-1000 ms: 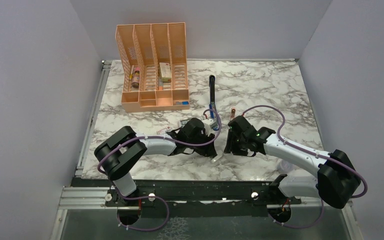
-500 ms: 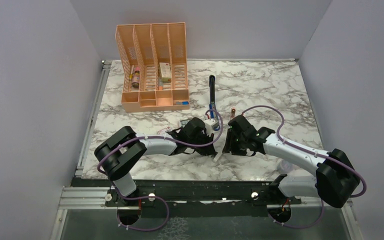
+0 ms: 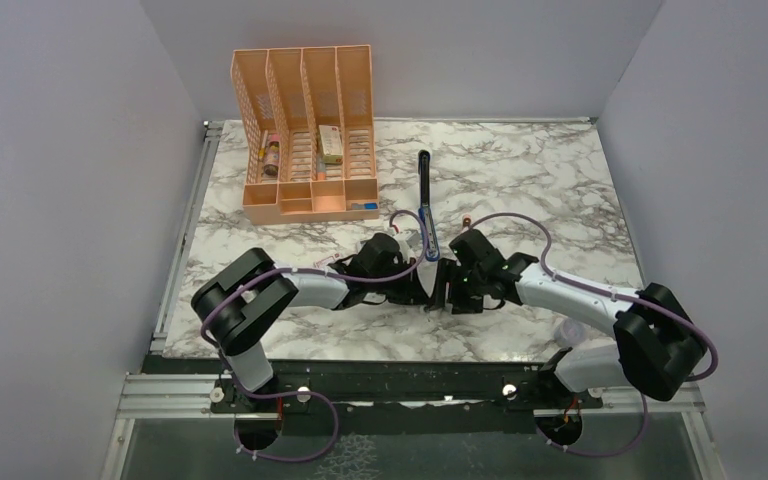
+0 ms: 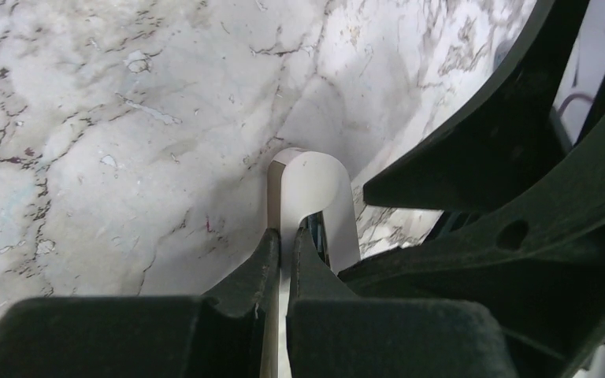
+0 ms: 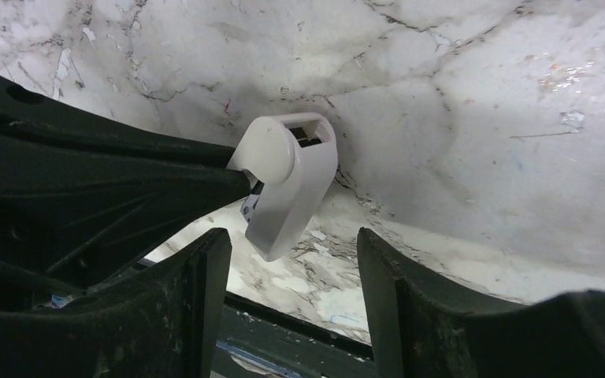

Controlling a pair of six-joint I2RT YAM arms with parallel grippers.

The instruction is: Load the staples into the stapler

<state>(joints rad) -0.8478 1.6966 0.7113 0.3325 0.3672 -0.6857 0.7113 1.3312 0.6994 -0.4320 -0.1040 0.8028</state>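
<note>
The stapler point(image 3: 424, 195) lies on the marble behind both grippers, black arm pointing away and blue end nearest them. My left gripper point(image 4: 282, 236) is shut on the thin edge of a small white curved clip-like piece point(image 4: 315, 177), holding it just above the table. In the right wrist view the same white piece point(image 5: 287, 185) hangs just beyond my right gripper point(image 5: 293, 240), which is open with nothing between its fingers. From above, the left gripper point(image 3: 424, 290) and right gripper point(image 3: 448, 290) meet tip to tip. The staples are hidden.
An orange desk organizer point(image 3: 305, 130) with small items in it stands at the back left. A small pale box point(image 3: 326, 261) pokes out beside the left forearm. A small red-tipped object point(image 3: 468, 221) lies behind the right gripper. The table's near edge point(image 5: 299, 315) is just below the right fingers.
My left gripper has shut on the white piece. My right gripper has opened wider and no longer holds it. The right gripper shifted slightly left, closer to the left one.
</note>
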